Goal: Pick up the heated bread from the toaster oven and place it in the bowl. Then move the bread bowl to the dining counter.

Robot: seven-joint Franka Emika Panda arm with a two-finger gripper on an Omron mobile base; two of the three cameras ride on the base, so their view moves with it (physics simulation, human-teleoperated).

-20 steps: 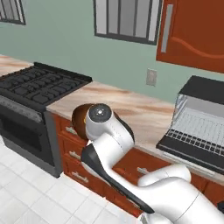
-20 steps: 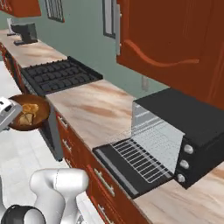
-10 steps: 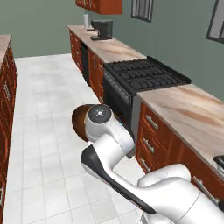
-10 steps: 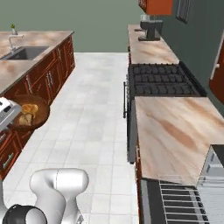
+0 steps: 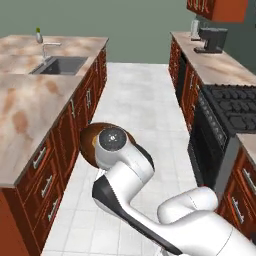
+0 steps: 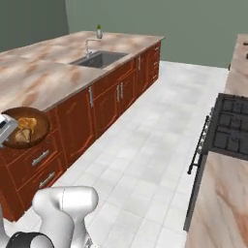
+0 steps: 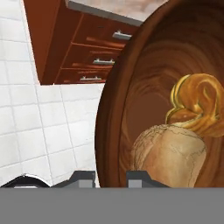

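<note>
Swinging round with the base, both base views have left the toaster oven of a second ago, keep the wall-side counter only at the right and now look across the tiled aisle at the dining counter point(image 5: 30, 115), with its sink point(image 5: 59, 65) at about 11 o'clock in the left base view. The bowl point(image 6: 25, 127) rides with the arm just short of the island's drawer fronts, at 9 o'clock in the right base view. Seen from the hand, the gripper point(image 7: 110, 176) is clamped on the bowl's rim, one finger on each side of the wall. Inside lie the heated bread point(image 7: 168, 153), at about 5 o'clock, and a golden knot-shaped pastry point(image 7: 197, 104) touching it above. By its look the bowl is stiff turned wood, light but smooth, so an edge pinch may let it pivot; keeping it level matters, since the loose bread could roll out. Its rim, where the gripper already has it, seems the only workable hold. Setting it flat on the island top remains.
</note>
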